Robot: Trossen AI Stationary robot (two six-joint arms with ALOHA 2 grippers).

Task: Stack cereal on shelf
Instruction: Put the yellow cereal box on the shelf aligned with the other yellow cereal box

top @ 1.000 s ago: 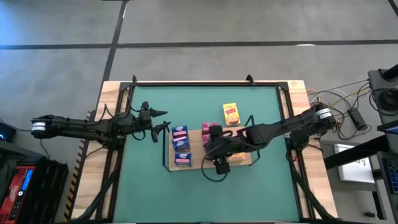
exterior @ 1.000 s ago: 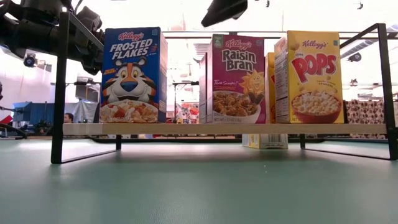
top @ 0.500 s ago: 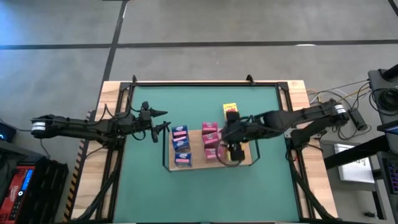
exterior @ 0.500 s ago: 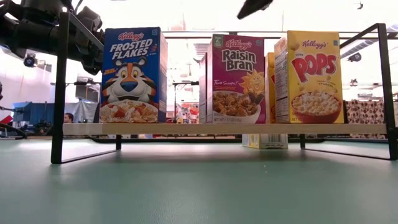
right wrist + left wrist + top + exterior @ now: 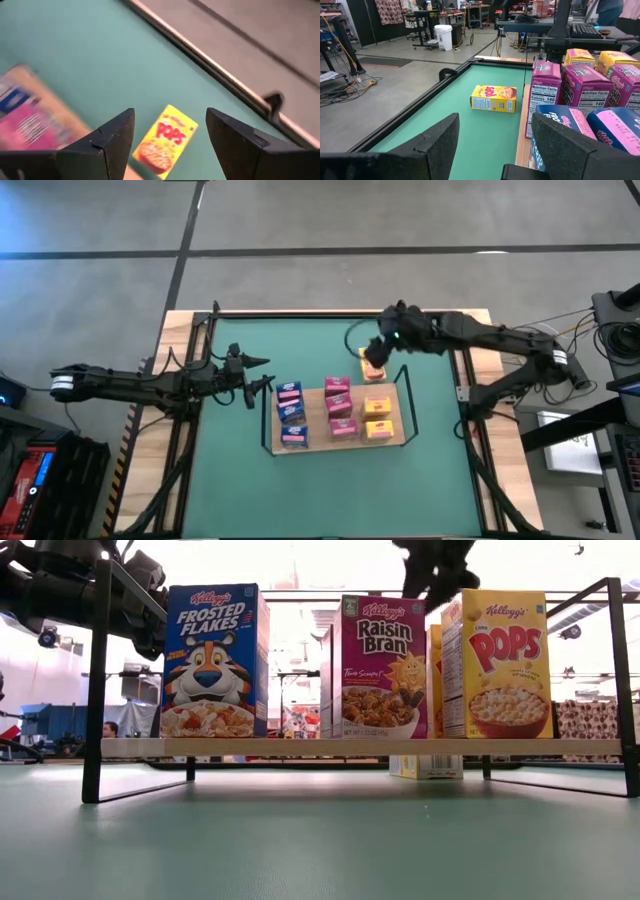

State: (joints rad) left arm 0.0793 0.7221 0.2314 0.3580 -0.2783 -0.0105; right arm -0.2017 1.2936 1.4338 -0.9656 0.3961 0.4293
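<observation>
The shelf (image 5: 313,435) stands mid-table, a light-wood board with black rails. On it cereal boxes stand upright in rows: blue (image 5: 290,415), pink (image 5: 340,408) and yellow (image 5: 378,418). One more yellow box (image 5: 162,140) lies flat on the green tabletop beyond the shelf's far edge. My right gripper (image 5: 170,114) hangs open above this lying box, slanting down and clear of it. My left gripper (image 5: 492,125) waits open at the shelf's left side, pointing level past the blue boxes (image 5: 580,130).
In the low view the front boxes (image 5: 212,660) (image 5: 382,665) (image 5: 497,665) face the near edge on the board (image 5: 300,747). The table's black frame rail (image 5: 220,75) runs behind the lying box. Green tabletop (image 5: 240,480) lies bare left of and in front of the shelf.
My right gripper has swung from over the shelf's near part toward the table's far edge, rising a little and rolling about its own line. It now hangs over the lying yellow box. The boxes on the shelf have stayed put.
</observation>
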